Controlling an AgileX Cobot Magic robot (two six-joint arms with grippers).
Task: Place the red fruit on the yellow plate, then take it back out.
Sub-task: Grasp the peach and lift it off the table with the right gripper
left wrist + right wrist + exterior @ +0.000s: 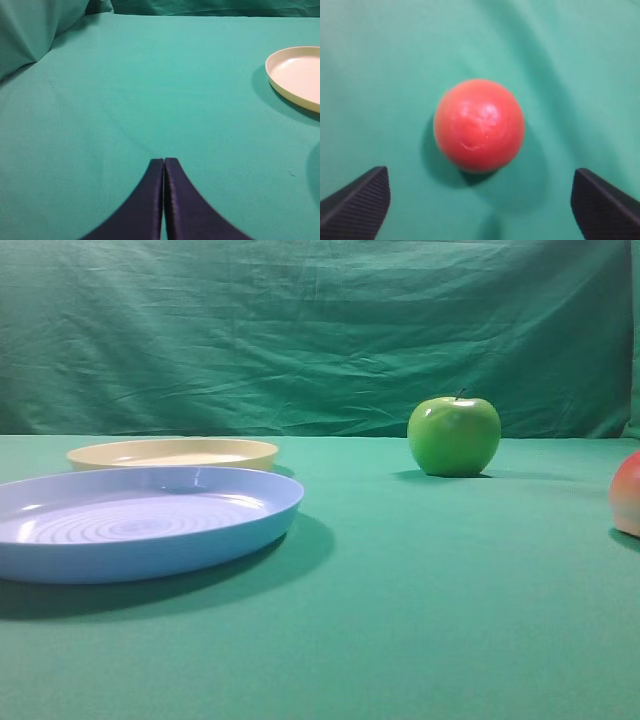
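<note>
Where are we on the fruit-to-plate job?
Either not started or finished; the frames can't say. The fruit sits on the cloth, the yellow plate empty. In hand: nothing. The right gripper hangs open over the fruit, the left gripper shut. If not started: grasp, place, take back out.

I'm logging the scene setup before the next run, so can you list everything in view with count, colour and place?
red fruit: one, red fading to peach, on the cloth at the far right, not on a plate
yellow plate: one, pale cream-yellow, back left, nothing on it
blue plate: one, light blue, front left
green apple: one, shiny green, centre right
green cloth: one, covers table and backdrop
left gripper: shut, over bare cloth
right gripper: open, above the fruit
</note>
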